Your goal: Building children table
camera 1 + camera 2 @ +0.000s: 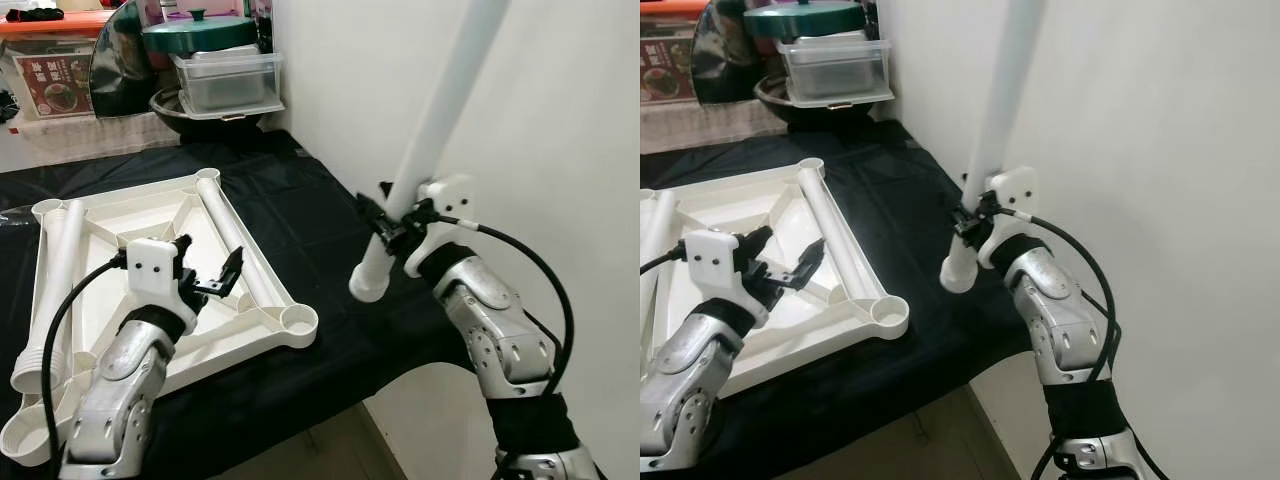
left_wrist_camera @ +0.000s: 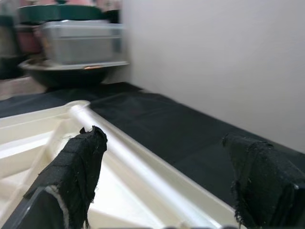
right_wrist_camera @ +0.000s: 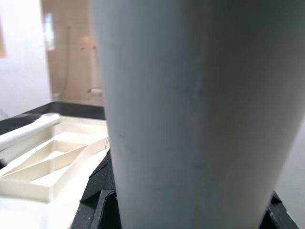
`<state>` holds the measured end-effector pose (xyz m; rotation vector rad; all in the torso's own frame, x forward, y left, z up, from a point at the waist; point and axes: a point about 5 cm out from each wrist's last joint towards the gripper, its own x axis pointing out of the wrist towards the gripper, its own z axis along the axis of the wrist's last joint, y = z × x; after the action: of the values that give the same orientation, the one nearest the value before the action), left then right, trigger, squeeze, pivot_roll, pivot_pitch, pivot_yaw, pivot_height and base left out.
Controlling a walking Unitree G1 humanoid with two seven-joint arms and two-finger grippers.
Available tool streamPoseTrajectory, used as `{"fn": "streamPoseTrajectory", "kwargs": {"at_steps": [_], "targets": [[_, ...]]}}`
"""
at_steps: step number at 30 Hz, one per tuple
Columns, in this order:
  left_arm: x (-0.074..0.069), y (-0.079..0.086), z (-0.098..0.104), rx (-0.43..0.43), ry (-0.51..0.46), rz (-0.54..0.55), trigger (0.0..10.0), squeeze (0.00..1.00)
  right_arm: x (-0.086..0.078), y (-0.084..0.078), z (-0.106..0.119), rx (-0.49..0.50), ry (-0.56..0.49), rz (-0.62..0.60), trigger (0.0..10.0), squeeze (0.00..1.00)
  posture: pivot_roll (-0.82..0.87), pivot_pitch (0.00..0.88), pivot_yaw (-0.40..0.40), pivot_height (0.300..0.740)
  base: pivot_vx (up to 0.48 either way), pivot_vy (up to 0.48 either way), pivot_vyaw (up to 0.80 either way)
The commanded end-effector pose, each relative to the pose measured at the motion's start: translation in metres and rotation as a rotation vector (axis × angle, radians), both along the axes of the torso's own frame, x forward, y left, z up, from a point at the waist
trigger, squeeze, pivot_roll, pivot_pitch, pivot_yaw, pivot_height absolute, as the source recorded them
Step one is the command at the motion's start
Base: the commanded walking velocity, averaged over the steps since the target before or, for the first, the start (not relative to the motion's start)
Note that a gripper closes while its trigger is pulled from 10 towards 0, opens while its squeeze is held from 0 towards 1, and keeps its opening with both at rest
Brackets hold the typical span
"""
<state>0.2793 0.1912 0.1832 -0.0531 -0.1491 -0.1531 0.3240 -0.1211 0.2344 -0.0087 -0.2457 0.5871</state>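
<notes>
Right tool (image 1: 397,226) clamps a white table leg (image 1: 430,140) near-upright; left tool (image 1: 210,268) gapes empty above the tabletop frame (image 1: 262,222)

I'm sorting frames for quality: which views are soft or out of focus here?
Left wrist view: the plastic tub and bowl at the back are blurred, the black fingers fairly sharp. Right wrist view: the white table leg is too close, a soft featureless mass. Both eye views are evenly lit and fairly sharp, with the right gripper slightly blurred.
</notes>
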Motion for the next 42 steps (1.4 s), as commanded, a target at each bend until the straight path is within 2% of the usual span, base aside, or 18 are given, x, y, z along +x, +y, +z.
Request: {"fn": "streamPoseTrajectory", "kwargs": {"at_steps": [1,5,9,14,17,20,24,29,42], "targets": [[-0.001,0.004,-0.005,0.020,0.029,0.011,10.0,0.00,-0.001,0.003,0.004,-0.004,-0.009,0.030,10.0,0.00,0.02,0.000,-0.060,0.740,0.000,0.000,0.00],[-0.007,0.015,-0.011,0.048,0.057,0.059,10.0,0.00,0.000,0.012,0.006,-0.069,-0.050,0.070,10.0,0.00,0.05,0.000,-0.081,0.740,0.000,0.000,0.00],[-0.010,0.019,-0.012,0.060,0.064,0.080,10.0,0.00,0.001,0.016,0.008,-0.083,-0.069,0.076,10.0,0.00,0.05,0.000,-0.085,0.740,0.000,0.000,0.20],[-0.013,0.023,-0.015,0.064,0.075,0.099,10.0,0.00,0.002,0.020,0.008,-0.075,-0.069,0.078,10.0,0.00,0.06,0.000,-0.087,0.740,0.000,0.000,0.80],[-0.019,0.035,-0.020,0.074,0.100,0.128,10.0,0.00,0.004,0.019,0.006,-0.042,-0.045,0.071,10.0,0.00,0.06,0.000,-0.087,0.740,0.000,0.000,0.00],[-0.019,0.038,-0.022,0.078,0.111,0.136,10.0,0.00,0.005,0.018,0.006,-0.044,-0.042,0.069,10.0,0.00,0.06,0.000,-0.087,0.740,0.000,0.000,0.00],[-0.020,0.039,-0.024,0.084,0.122,0.130,10.0,0.00,0.006,0.018,0.005,-0.047,-0.044,0.066,10.0,0.00,0.06,0.000,-0.090,0.740,0.000,0.000,0.00],[-0.020,0.038,-0.024,0.081,0.122,0.129,10.0,0.00,0.007,0.019,0.003,-0.036,-0.038,0.053,10.0,0.00,0.07,0.000,-0.091,0.740,0.000,0.394,0.00],[-0.022,0.035,-0.034,0.099,0.159,0.098,10.0,0.00,0.004,0.020,-0.005,-0.031,-0.027,0.041,10.0,0.00,0.07,0.000,-0.074,0.740,0.000,0.000,0.00]]}}
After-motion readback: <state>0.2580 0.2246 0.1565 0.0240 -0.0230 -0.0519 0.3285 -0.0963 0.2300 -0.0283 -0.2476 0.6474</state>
